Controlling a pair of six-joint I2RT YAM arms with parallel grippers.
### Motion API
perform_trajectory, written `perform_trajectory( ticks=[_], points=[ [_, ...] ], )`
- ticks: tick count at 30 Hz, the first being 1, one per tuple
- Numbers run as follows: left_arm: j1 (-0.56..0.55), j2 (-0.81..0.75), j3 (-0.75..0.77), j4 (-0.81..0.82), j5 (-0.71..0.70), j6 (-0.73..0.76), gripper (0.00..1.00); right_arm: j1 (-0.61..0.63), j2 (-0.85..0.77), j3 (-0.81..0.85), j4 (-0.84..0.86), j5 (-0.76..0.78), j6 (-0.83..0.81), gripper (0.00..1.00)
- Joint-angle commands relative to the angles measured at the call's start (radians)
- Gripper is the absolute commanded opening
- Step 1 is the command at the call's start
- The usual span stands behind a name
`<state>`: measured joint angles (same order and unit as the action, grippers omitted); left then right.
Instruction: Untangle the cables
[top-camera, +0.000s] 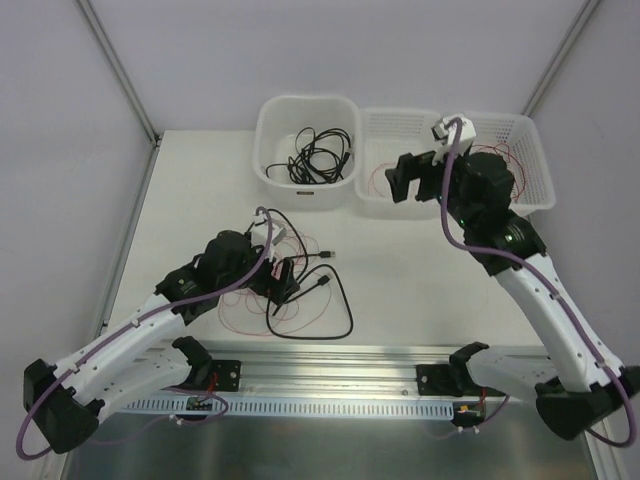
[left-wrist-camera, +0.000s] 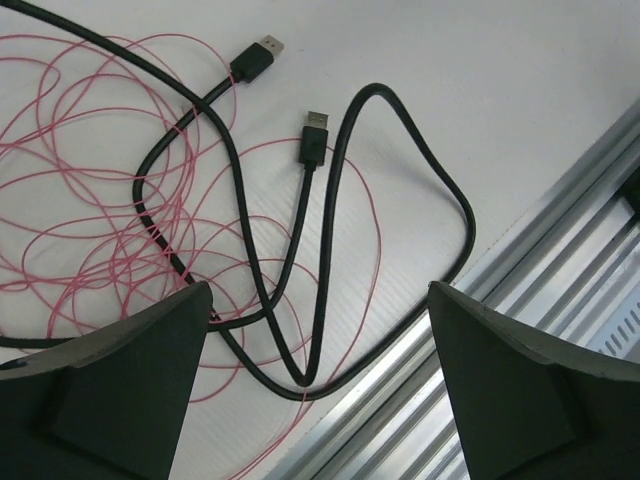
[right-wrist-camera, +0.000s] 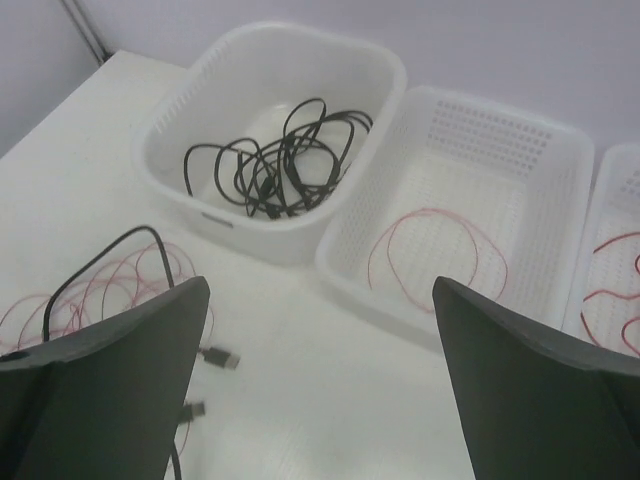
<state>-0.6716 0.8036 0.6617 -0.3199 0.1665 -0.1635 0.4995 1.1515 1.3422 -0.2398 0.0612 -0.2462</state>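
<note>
A tangle of black cable (top-camera: 340, 312) and thin red wires (top-camera: 248, 318) lies on the white table. My left gripper (top-camera: 283, 283) hovers over it, open and holding nothing. In the left wrist view the black cable (left-wrist-camera: 232, 170) loops across the red wires (left-wrist-camera: 90, 200), with two plug ends (left-wrist-camera: 256, 58) (left-wrist-camera: 315, 135) lying free. My left gripper (left-wrist-camera: 320, 290) straddles the cable's lower bend. My right gripper (top-camera: 405, 180) is open and empty above the front edge of the perforated basket (top-camera: 400, 113). From the right wrist, a red wire loop (right-wrist-camera: 435, 250) lies in that basket beyond my right gripper (right-wrist-camera: 320, 285).
A white tub (top-camera: 308, 100) (right-wrist-camera: 300, 35) at the back holds coiled black cables (top-camera: 320, 155) (right-wrist-camera: 275, 165). A second perforated basket (top-camera: 535, 150) (right-wrist-camera: 610, 160) stands to the right with red wire in it. An aluminium rail (top-camera: 340, 360) (left-wrist-camera: 520, 300) runs along the table's near edge.
</note>
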Motion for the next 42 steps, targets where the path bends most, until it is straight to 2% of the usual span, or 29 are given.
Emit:
perform_trajectory(
  ticks=[1, 4, 6, 7, 13, 15, 16, 17, 19, 25, 29, 37, 41, 42],
  points=[
    [-0.08, 0.064, 0.067, 0.031, -0.111, 0.027, 0.89, -0.003, -0.116, -0.162, -0.108, -0.052, 0.03, 1.0],
    [-0.088, 0.126, 0.073, 0.031, -0.241, 0.024, 0.83, -0.001, -0.258, -0.289, -0.159, -0.139, 0.059, 1.0],
    [-0.089, 0.183, 0.093, 0.03, -0.239, 0.022, 0.79, -0.001, -0.352, -0.342, -0.194, -0.17, 0.08, 1.0],
    [-0.094, 0.199, 0.098, 0.031, -0.225, 0.016, 0.72, -0.003, -0.384, -0.398, -0.202, -0.178, 0.09, 1.0],
    [-0.212, 0.399, 0.154, 0.036, -0.266, -0.011, 0.62, -0.003, -0.544, -0.506, -0.28, -0.172, 0.114, 0.99],
    [-0.22, 0.437, 0.167, 0.044, -0.28, -0.021, 0.51, -0.001, -0.576, -0.517, -0.296, -0.166, 0.11, 1.0],
    [-0.22, 0.466, 0.17, 0.05, -0.288, -0.025, 0.42, -0.001, -0.585, -0.521, -0.299, -0.163, 0.11, 1.0],
    [-0.22, 0.476, 0.182, 0.051, -0.297, -0.03, 0.19, -0.003, -0.59, -0.528, -0.303, -0.153, 0.108, 1.0],
    [-0.224, 0.47, 0.2, 0.051, -0.315, -0.03, 0.0, -0.003, -0.607, -0.531, -0.311, -0.146, 0.105, 1.0],
    [-0.23, 0.323, 0.377, 0.041, -0.286, -0.007, 0.0, -0.001, -0.642, -0.532, -0.343, -0.126, 0.09, 0.99],
    [-0.23, 0.276, 0.616, -0.011, -0.277, 0.012, 0.0, -0.003, -0.676, -0.537, -0.337, -0.12, 0.088, 1.0],
    [-0.23, 0.319, 1.034, -0.042, -0.298, 0.05, 0.0, -0.003, -0.791, -0.558, -0.288, -0.118, 0.078, 1.0],
    [-0.229, 0.385, 1.151, -0.048, -0.378, 0.085, 0.0, -0.003, -0.803, -0.584, -0.233, -0.279, 0.068, 1.0],
    [-0.229, 0.403, 1.162, -0.05, -0.361, 0.081, 0.0, -0.003, -0.8, -0.592, -0.213, -0.309, 0.076, 1.0]
  ],
)
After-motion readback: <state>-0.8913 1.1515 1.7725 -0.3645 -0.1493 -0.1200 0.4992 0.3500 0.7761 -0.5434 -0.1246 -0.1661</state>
